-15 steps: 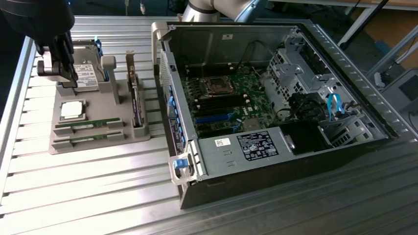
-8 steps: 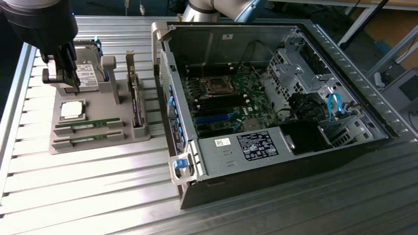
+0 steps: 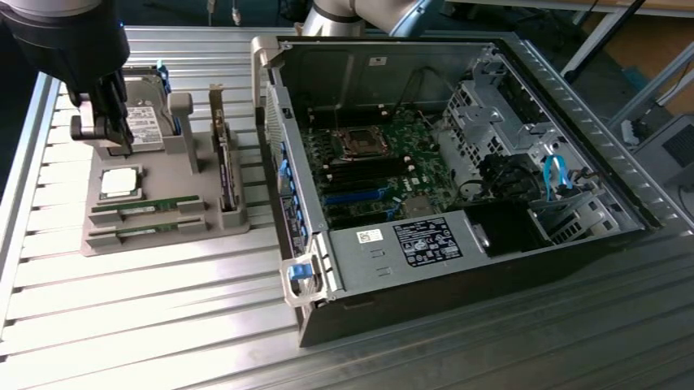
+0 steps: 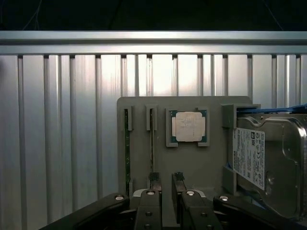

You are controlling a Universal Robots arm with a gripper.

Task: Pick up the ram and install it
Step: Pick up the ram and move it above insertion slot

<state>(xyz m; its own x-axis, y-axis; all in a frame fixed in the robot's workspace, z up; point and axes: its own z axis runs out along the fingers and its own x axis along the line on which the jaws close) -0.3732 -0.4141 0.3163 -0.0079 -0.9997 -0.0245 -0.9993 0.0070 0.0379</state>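
Two green ram sticks lie side by side in slots at the near end of a grey holder tray (image 3: 162, 175), one ram (image 3: 146, 204) behind the other ram (image 3: 145, 232). In the wrist view they stand edge-on, as ram (image 4: 127, 151) and ram (image 4: 152, 141). My gripper (image 3: 109, 138) hangs over the tray, between the hard drive and the ram, and apart from both sticks. Its fingers are open with nothing between them, as the wrist view shows the gripper (image 4: 166, 184) over bare tray.
A silver processor (image 3: 119, 183) and a hard drive (image 3: 146, 122) rest on the tray, and a dark expansion card (image 3: 224, 162) stands upright in it. An open computer case (image 3: 325, 276) with its motherboard (image 3: 369, 166) fills the exterior view's right. Everything rests on a ribbed metal table (image 3: 130, 325).
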